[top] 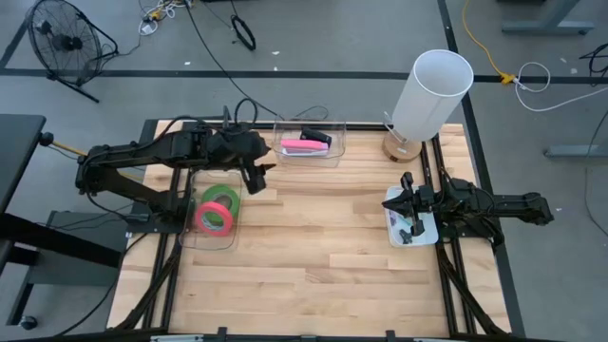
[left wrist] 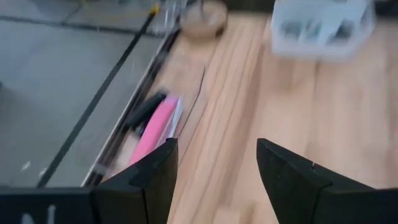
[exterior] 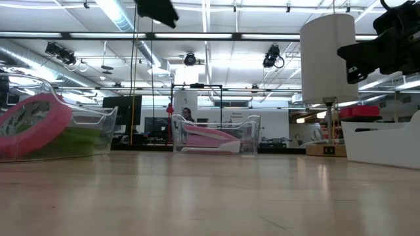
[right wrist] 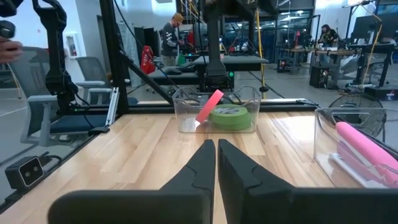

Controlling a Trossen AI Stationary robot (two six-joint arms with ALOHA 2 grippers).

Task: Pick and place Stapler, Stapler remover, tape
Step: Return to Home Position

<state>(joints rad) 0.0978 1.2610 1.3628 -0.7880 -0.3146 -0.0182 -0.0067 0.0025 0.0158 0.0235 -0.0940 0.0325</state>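
Note:
Two tape rolls, one green (top: 224,197) and one pink-red (top: 213,218), lie in a clear bin (top: 190,237) at the table's left; the pink roll (right wrist: 209,106) leans tilted on the green one (right wrist: 229,116). A pink stapler (top: 304,145) lies in a second clear bin (top: 337,157) at the far edge, with a black item (top: 316,134) beside it. Whether that item is the stapler remover I cannot tell. My left gripper (top: 258,179) hangs open above the table between the two bins, nothing between its fingers (left wrist: 214,180). My right gripper (right wrist: 216,163) is shut and rests over a white tray (top: 426,233) at the right.
A white cylindrical lamp (top: 432,90) on a wooden base stands at the far right corner. The white tray (exterior: 387,141) holds small dark items. Bare wooden tabletop (top: 323,256) stretches across the middle and near side. A person stands in the room beyond the table (right wrist: 169,37).

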